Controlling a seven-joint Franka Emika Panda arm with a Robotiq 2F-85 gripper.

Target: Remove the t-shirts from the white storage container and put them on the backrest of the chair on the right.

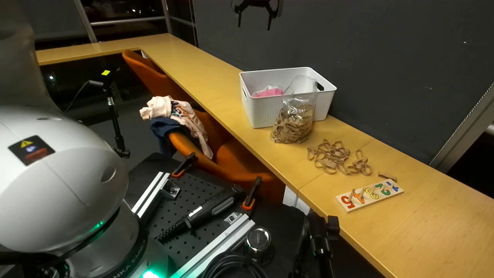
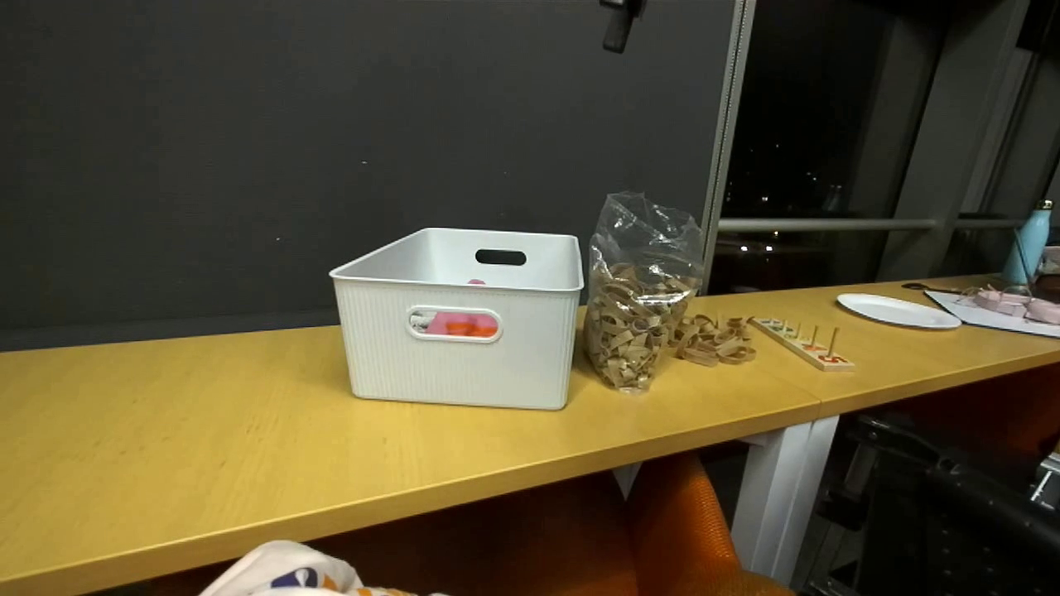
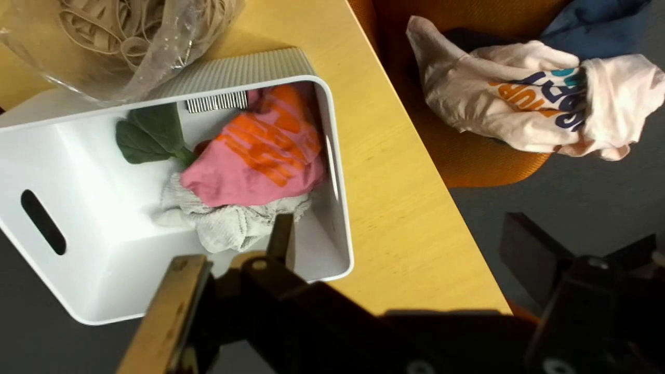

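gripper [image 1: 254, 25] up high, spread wide | pink tee [image 3: 249, 179] sits bunched in bin [image 1: 264, 114], corner by the bag [image 2: 638, 331], toward chair-side edge of table [image 1: 444, 224] | pale tee [image 3: 519, 98] hangs over chair back [image 1: 227, 173]

"What's on the tabletop [image 1: 436, 216]?"

"A white container [image 2: 455, 372], with a clear bag of tan bands [image 2: 636, 327] just beside it and loose bands [image 1: 332, 157] near the bag."

"And past those?"

"A pegged number board [image 1: 369, 195]. In an exterior view, a white plate [image 2: 897, 311] lies farther along, near a white sheet [image 2: 981, 314]."

"And the blue bottle [image 2: 1028, 244]?"

"There too, it seems; its base is hard to see."
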